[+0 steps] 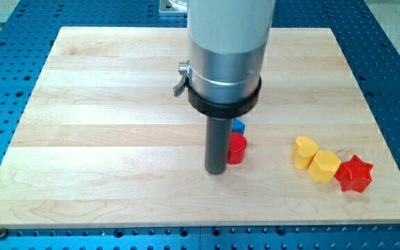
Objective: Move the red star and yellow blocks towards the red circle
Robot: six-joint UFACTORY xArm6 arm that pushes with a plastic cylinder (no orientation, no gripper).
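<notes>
Five small blocks are showing on the pale wooden board point(117, 104). No hand or gripper is fitted, so there is nothing to spread, press together or pinch; the arm is ending in a straight dark rod. My tip point(216, 171) is resting on the board, touching or just beside the view's left side of the red round block point(237, 148), the red circle of the task. A blue block point(239, 126), shape mostly hidden, is sitting just behind the red circle toward the view's top, touching it as far as I can tell.

Well apart, toward the view's right, the yellow heart-shaped block point(304, 151), the yellow hexagonal block point(323, 166) and the red star block point(354, 173) are lying in a touching diagonal row.

Judgement: the gathering is looking barely begun; all three are waiting to be pushed leftward. My tip is standing on the wrong side and needs to circle round the circle and the row to reach the star's right, without nudging the circle away.
</notes>
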